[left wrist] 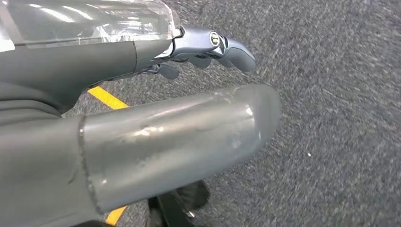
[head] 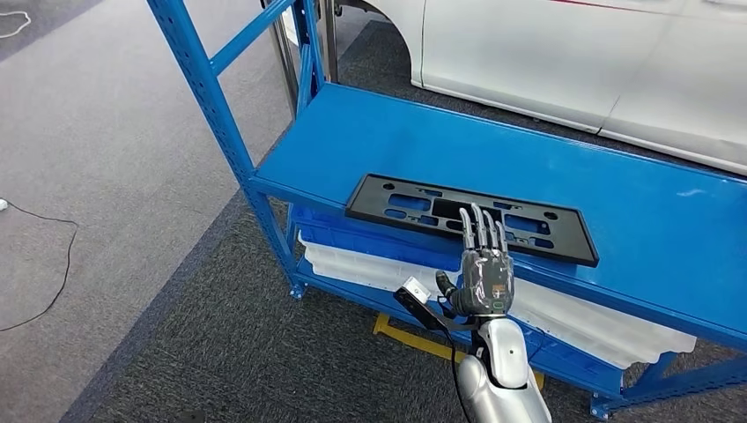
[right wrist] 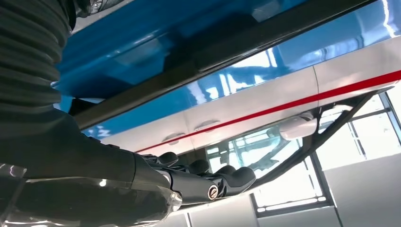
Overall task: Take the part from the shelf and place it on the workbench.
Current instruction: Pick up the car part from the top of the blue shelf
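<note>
Blue shelf (head: 370, 141) ahead; your R hand (head: 483, 264) flat, fingers straight over the black part (head: 396, 201), gripping nothing; L hand (left wrist: 208, 47) over carpet, grip unclear.

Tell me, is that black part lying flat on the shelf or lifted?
Flat: the black part lies on the blue shelf, right hand outstretched above it.

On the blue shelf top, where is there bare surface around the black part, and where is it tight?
Bare blue shelf top lies behind the black part, toward the white car, and at the end right of the part. The front is tight: the part sits near the front edge, with the right hand reaching over it.
</note>
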### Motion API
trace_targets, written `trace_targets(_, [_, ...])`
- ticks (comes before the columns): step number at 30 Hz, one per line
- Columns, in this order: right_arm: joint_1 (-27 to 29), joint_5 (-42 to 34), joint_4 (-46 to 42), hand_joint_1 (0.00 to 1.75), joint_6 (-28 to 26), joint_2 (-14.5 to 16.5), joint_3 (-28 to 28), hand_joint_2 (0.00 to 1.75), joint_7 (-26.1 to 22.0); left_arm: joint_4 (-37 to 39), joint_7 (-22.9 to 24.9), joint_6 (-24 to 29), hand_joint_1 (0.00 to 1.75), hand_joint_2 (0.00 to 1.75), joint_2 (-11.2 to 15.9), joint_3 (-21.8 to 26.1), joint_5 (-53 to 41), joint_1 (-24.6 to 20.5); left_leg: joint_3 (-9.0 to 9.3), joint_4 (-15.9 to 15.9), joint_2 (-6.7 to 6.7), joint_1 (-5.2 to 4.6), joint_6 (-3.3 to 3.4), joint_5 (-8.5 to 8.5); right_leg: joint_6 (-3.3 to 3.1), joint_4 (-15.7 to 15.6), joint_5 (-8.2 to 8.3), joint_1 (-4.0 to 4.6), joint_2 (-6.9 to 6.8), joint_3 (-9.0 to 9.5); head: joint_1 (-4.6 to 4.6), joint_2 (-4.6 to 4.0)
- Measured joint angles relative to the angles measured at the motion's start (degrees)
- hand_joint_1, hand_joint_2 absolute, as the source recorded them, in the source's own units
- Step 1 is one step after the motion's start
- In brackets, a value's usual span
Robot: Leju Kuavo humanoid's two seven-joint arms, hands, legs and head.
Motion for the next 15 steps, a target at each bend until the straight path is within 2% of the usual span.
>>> trace_targets(1, [-0.46,0.28,0.39,0.0,0.0,-0.07,0.86,1.75,0.56,0.0,0.08,0.07,0.0,0.0,0.09,0.0,-0.17,0.06,0.04,-2.07,0.02,0.03,-0.04,2.25,0.08,0.07,-0.43,-0.01,0.06,0.53,0.0,0.0])
trace_targets(2, [-0.95,0.48,0.73,0.0,0.0,-0.12,1.75,1.75,1.07,0.0,0.15,0.14,0.0,0.0,0.17,0.0,-0.37,0.06,0.87,-5.73,0.05,0.05,0.04,5.32,0.21,0.14,-0.9,-0.01,0.09,1.13,0.01,0.0])
trace_targets(3, [-1.48,0.61,1.11,0.0,0.0,-0.15,2.67,1.75,1.56,0.0,0.23,0.2,0.0,0.0,0.24,0.0,-0.58,0.06,1.83,-9.21,0.11,0.01,0.21,7.63,0.38,0.16,-1.31,0.01,0.1,1.7,0.02,0.0])
trace_targets(4, [-2.05,0.66,1.52,0.0,0.0,-0.18,3.53,1.75,2.0,0.0,0.3,0.24,0.0,0.0,0.28,0.0,-0.77,0.02,2.54,-12.15,0.2,-0.14,0.46,8.56,0.61,0.2,-1.66,0.06,0.1,2.01,0.01,0.0])
trace_targets(5, [-2.57,0.69,1.93,0.0,0.0,-0.2,4.31,1.75,2.42,0.0,0.38,0.27,0.0,0.0,0.3,0.0,-0.92,-0.01,2.97,-13.81,0.28,-0.28,0.8,9.13,0.92,0.26,-1.96,0.13,0.1,2.15,0.01,0.0])
trace_targets(7, [-3.33,0.81,2.67,0.0,0.0,-0.23,5.49,1.75,3.04,0.0,0.55,0.34,0.0,0.0,0.34,0.01,-1.07,-0.01,3.17,-14.54,0.32,-0.49,1.48,8.91,1.6,0.25,-2.37,0.26,0.07,2.25,-0.01,0.0])
trace_targets(9, [-4.01,1.09,3.33,0.0,-0.01,-0.25,6.36,1.75,3.7,0.0,0.64,0.49,0.0,0.0,0.36,0.02,-1.3,-0.01,3.58,-14.89,0.3,-0.19,2.03,9.66,2.27,0.76,-3.15,0.27,0.01,2.22,0.01,0.0])
trace_targets(10, [-4.54,1.31,3.8,0.0,-0.01,-0.27,6.78,1.75,4.1,0.0,0.64,0.57,0.0,0.0,0.37,0.02,-1.48,-0.09,3.75,-15.21,0.33,-0.03,2.29,9.71,2.57,2.19,-4.04,0.23,0.0,1.5,0.02,0.0])
trace_targets(11, [-5.1,1.55,4.41,0.0,-0.01,-0.3,7.21,1.75,4.57,0.0,0.65,0.62,0.0,0.0,0.36,0.02,-1.66,-0.22,3.9,-15.42,0.37,0.09,2.53,9.7,2.86,4.78,-5.34,0.12,-0.01,0.1,0.02,0.0])
trace_targets(13, [-6.06,2.16,6.11,0.0,0.02,-0.38,8.12,1.75,5.56,0.0,0.74,0.65,0.0,0.0,0.4,0.02,-2.03,-0.47,4.01,-15.44,0.37,0.05,2.92,9.42,3.32,11.95,-7.92,-0.14,-0.01,-4.16,0.03,0.0])
trace_targets(14, [-6.43,2.56,7.11,0.0,0.04,-0.45,8.59,1.75,6.11,0.0,0.83,0.69,0.0,0.0,0.42,0.02,-2.2,-0.57,4.08,-15.39,0.32,0.04,2.99,9.26,3.47,14.67,-8.29,-0.29,-0.01,-6.06,0.03,0.0])
trace_targets(15, [-6.82,3.02,8.1,0.0,0.06,-0.52,9.07,1.75,6.63,0.0,0.93,0.74,0.0,0.0,0.44,0.02,-2.37,-0.63,4.21,-15.3,0.25,0.04,3.01,9.06,3.57,15.61,-7.6,-0.44,-0.03,-7.14,0.03,0.0])
